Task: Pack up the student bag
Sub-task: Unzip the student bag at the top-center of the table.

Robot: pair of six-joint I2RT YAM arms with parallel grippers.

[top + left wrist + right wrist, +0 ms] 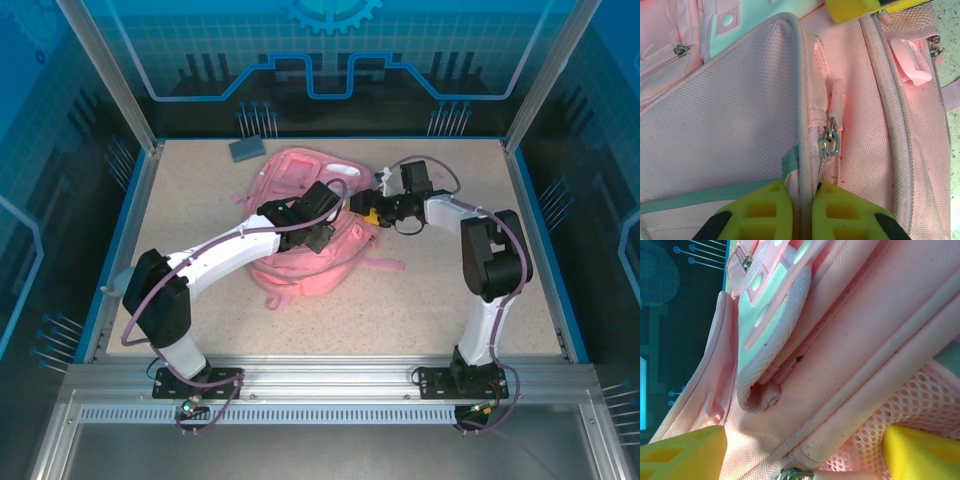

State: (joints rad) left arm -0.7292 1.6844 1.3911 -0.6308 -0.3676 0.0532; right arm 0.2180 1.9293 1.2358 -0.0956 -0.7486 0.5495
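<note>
Pink student bag (pixel 292 168), contents hidden; left tool (pixel 802 194) clamps its piping (pixel 801 125); right tool (pixel 802 442) seemingly apart.

Count: one student bag (pixel 300 272), one grey flat block (pixel 246 149), two arms, two grippers.
On the table (pixel 440 300) lies one pink bag only, and one small block of grey colour. The arms are two: the left arm (pixel 215 262) and the right arm (pixel 490 262). The grippers are also two, the left gripper (pixel 802 212) and the right gripper (pixel 800 455); each one has two yellow fingers (pixel 760 212), four in total.
</note>
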